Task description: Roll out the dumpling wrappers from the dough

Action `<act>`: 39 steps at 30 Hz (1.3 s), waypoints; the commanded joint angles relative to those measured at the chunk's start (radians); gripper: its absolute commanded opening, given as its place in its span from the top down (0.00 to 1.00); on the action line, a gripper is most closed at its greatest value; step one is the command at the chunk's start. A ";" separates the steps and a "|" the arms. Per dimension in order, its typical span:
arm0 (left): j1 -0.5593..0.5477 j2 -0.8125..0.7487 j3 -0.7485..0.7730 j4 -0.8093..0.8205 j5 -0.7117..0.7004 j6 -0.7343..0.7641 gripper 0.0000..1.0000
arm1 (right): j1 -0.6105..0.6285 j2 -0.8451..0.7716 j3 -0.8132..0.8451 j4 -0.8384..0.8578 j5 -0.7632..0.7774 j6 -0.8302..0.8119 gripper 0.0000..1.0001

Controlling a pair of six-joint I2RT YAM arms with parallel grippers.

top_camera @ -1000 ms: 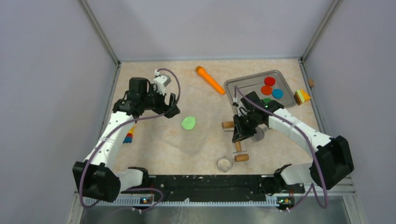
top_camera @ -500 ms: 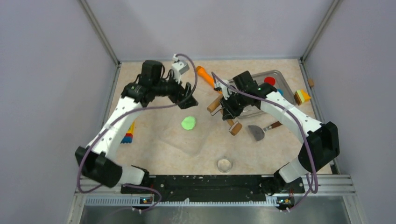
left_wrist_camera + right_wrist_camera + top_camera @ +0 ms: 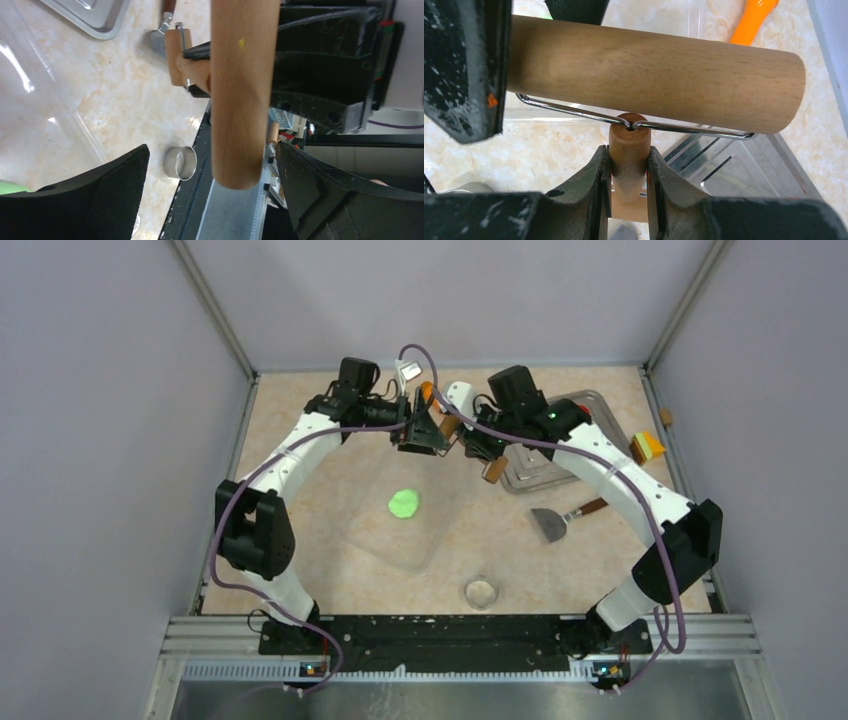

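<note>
The dough (image 3: 404, 503) is a small lime-green oval blob on a clear plastic sheet (image 3: 400, 540); a sliver of it shows in the left wrist view (image 3: 7, 187). No lime-green wrappers show in any view. My right gripper (image 3: 478, 445) (image 3: 629, 156) is shut on the short handle (image 3: 629, 150) of a wooden roller (image 3: 493, 468) and holds it above the table at the back centre. My left gripper (image 3: 428, 435) (image 3: 215, 200) is open, its fingers either side of the roller's barrel (image 3: 242, 90) (image 3: 659, 75), not touching it.
A metal tray (image 3: 540, 478) lies under the right arm, a red disc showing in it. A scraper (image 3: 555, 523) lies right of the sheet. A metal ring cutter (image 3: 481, 592) (image 3: 180, 162) stands near the front. An orange tool (image 3: 428, 392) (image 3: 751, 20) lies at the back. A coloured block (image 3: 648, 447) sits far right.
My right gripper has lifted the roller from the front right of the table to the back centre. My left gripper has swung right and now straddles the barrel's end.
</note>
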 commanded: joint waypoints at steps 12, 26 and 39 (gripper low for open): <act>0.001 0.070 -0.016 0.191 0.054 -0.147 0.36 | 0.037 0.017 0.087 0.056 0.017 0.020 1.00; 0.068 0.069 -0.139 0.448 0.207 -0.329 1.00 | 0.010 -0.111 0.063 0.043 0.057 0.253 0.24; 0.088 0.014 -0.310 1.184 0.379 -0.904 1.00 | -0.455 -0.206 -0.221 0.175 -0.567 0.825 0.07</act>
